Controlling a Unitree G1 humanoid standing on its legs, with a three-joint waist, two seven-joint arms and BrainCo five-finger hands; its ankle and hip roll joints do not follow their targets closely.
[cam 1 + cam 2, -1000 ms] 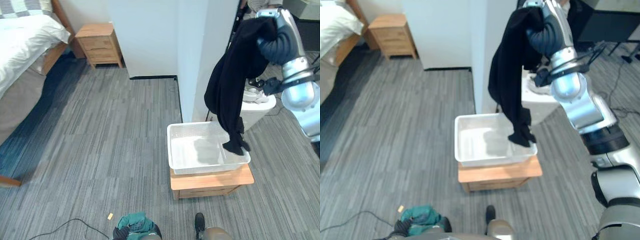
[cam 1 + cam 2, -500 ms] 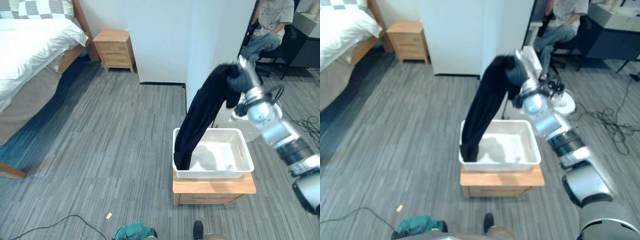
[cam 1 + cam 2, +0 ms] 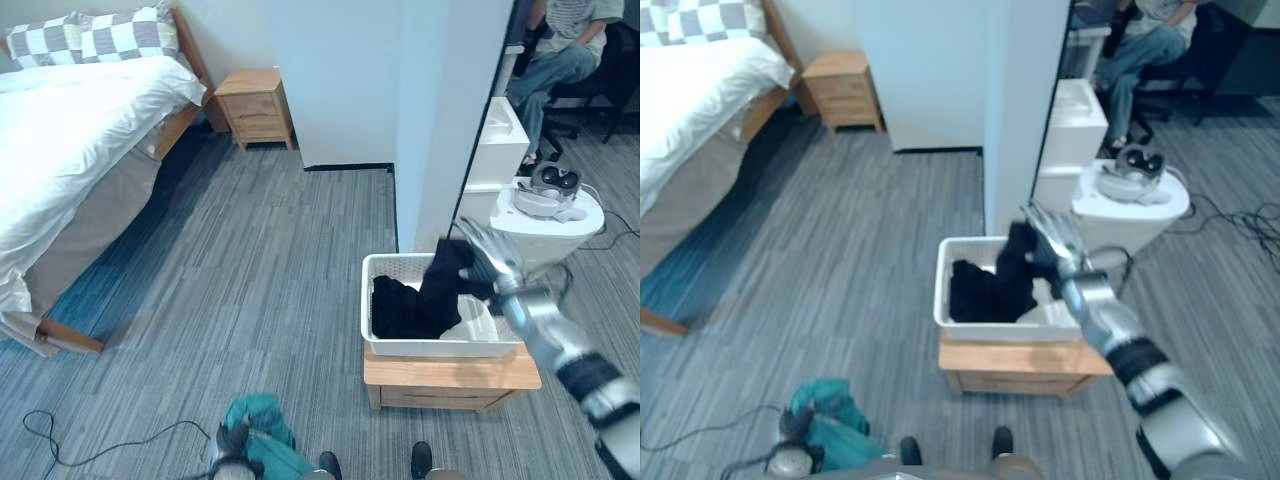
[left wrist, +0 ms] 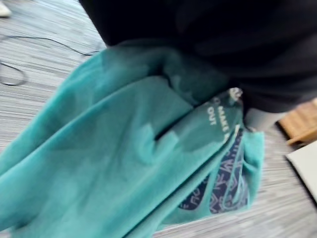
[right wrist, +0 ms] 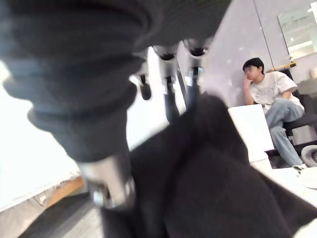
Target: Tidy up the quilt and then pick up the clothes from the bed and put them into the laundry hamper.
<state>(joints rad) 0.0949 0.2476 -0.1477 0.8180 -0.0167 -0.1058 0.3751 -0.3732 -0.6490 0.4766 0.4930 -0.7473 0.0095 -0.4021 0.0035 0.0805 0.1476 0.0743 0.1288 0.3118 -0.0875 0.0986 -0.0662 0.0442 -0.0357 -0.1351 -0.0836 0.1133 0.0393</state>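
L hand (image 3: 232, 440) low nr floor, clutching teal garment (image 3: 262, 448). R hand (image 3: 487, 262) over white hamper (image 3: 440, 346) on wooden table (image 3: 450, 372), fingers spread but black garment (image 3: 415, 300) draped against them, mostly piled inside hamper. Bed (image 3: 70, 150) w/ white quilt (image 3: 60, 120) far L; person (image 3: 565, 50) seated beyond.

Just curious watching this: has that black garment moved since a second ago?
Yes. The black garment hung high from the right hand; now it has come down, mostly piled inside the white hamper on the wooden stand.
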